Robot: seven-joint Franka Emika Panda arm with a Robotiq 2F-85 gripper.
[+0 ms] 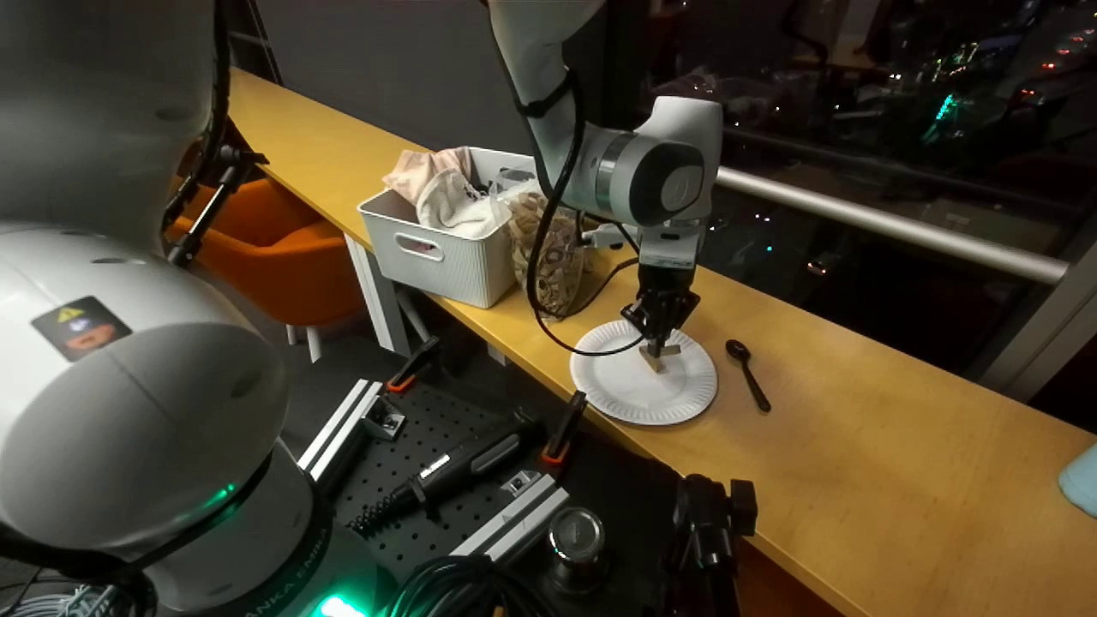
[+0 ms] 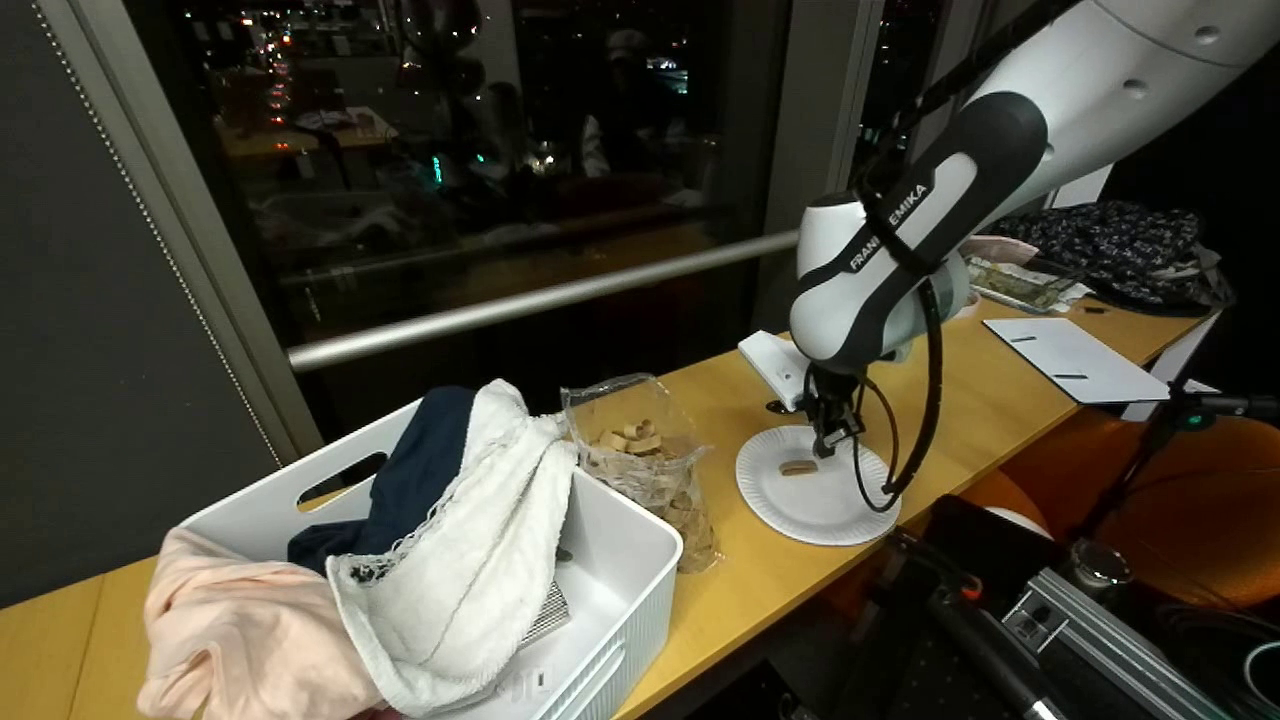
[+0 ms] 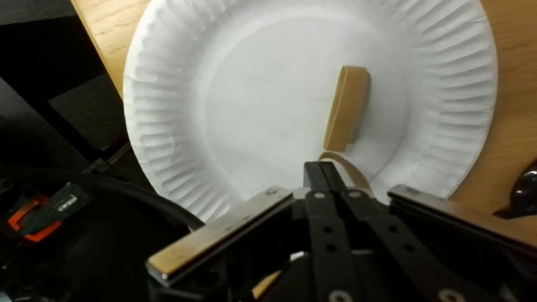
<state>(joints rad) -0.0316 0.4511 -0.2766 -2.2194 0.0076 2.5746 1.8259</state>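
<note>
My gripper [image 3: 320,167] points down over a white paper plate [image 3: 168,126] with a fluted rim. Its fingers are closed, with a thin tan loop [image 3: 354,172] pinched at the tips and curving out to the right. A flattened tan band [image 3: 348,109] lies on the plate just beyond the fingertips. In an exterior view the gripper [image 1: 656,347] is low over the plate [image 1: 608,386], with the held loop [image 1: 672,350] sticking out beside it. The lying band [image 2: 798,467] also shows in an exterior view, beside the gripper [image 2: 824,450] on the plate [image 2: 790,515].
A clear bag [image 1: 557,257] of similar tan loops stands by a white basket [image 1: 463,266] holding cloths. A black spoon [image 1: 748,375] lies beside the plate. The yellow table's front edge is close to the plate. Clamps and a black board [image 1: 454,411] are below. A window bar [image 1: 891,227] runs behind.
</note>
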